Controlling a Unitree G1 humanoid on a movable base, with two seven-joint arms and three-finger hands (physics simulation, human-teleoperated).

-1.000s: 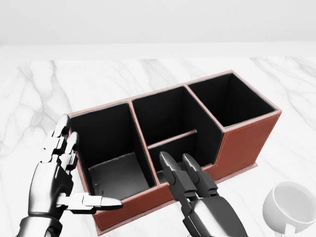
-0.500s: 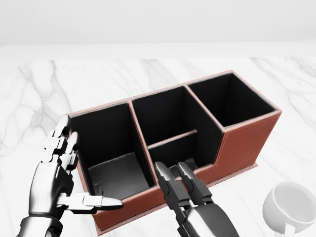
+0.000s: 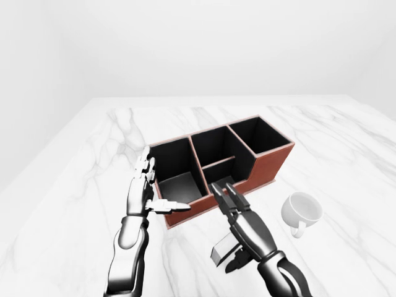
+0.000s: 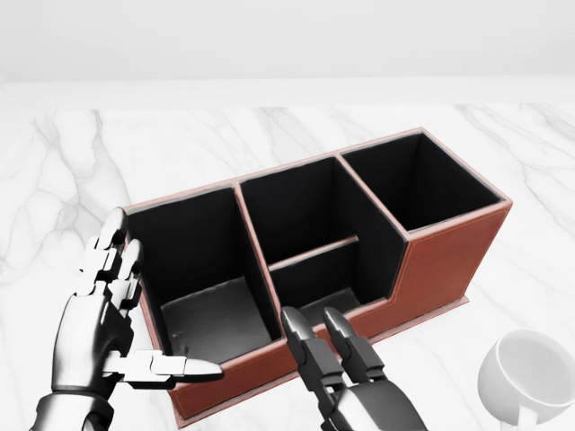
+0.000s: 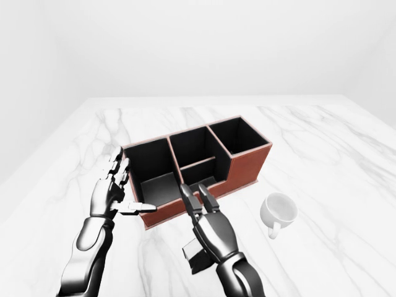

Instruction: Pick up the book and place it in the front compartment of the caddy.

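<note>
The red-brown caddy [image 4: 449, 251] with black insides stands on the marble table. Its low small compartment [image 4: 316, 280] lies on the side toward the bottom of the head view. My left hand [image 4: 135, 314] is open beside the caddy's left end, thumb along its lower wall. My right hand [image 3: 232, 229] is just below the low compartment, fingers stretched toward it. It holds a small grey book [image 3: 223, 250] under the palm, thumb beneath; the head view hides the book.
A white mug [image 3: 301, 209] stands on the table to the right of my right hand, below the caddy's right end. The marble table's left edge [image 3: 55, 145] runs along the left of the eye views.
My right hand has drawn back toward the bottom of the head view, its fingertips still over the low compartment's rim. The left hand and caddy have not moved.
</note>
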